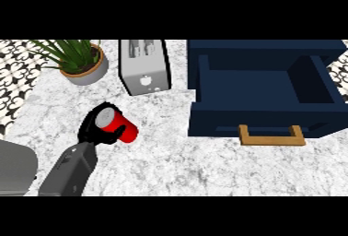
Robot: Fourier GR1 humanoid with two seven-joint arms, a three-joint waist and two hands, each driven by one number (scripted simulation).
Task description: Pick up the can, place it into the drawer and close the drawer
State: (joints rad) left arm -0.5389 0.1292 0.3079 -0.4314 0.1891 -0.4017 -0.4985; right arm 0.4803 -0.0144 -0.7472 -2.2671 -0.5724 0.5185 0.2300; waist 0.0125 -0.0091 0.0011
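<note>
The hand (97,130) is curled round a red can (121,125), its black fingers wrapping the silver top end and the near side, so that the can is held rather than merely touched; the hand comes in on the view's left on a grey forearm (68,171), which by the rig makes it the left one; no right hand shows anywhere. The can lies tilted in the hold, its silver lid turned up and toward the hand, its red body slanting away to the hand's right; whether its lower end touches the surface (170,156) I cannot tell. I judge the tilt to follow from a grasp taken at the top end, which leaves the body free to go into the drawer first.

The can is plain bright red with a pale metal lid and no marking that I can read; it looks rigid and smooth.

Well to the right of the hand stands the dark blue drawer (262,87), pulled open, its wooden handle (271,136) facing the robot; open like this it can take the can from above. Beyond the hand stands a silver toaster (144,66); up and to its left, a potted plant (80,60).
</note>
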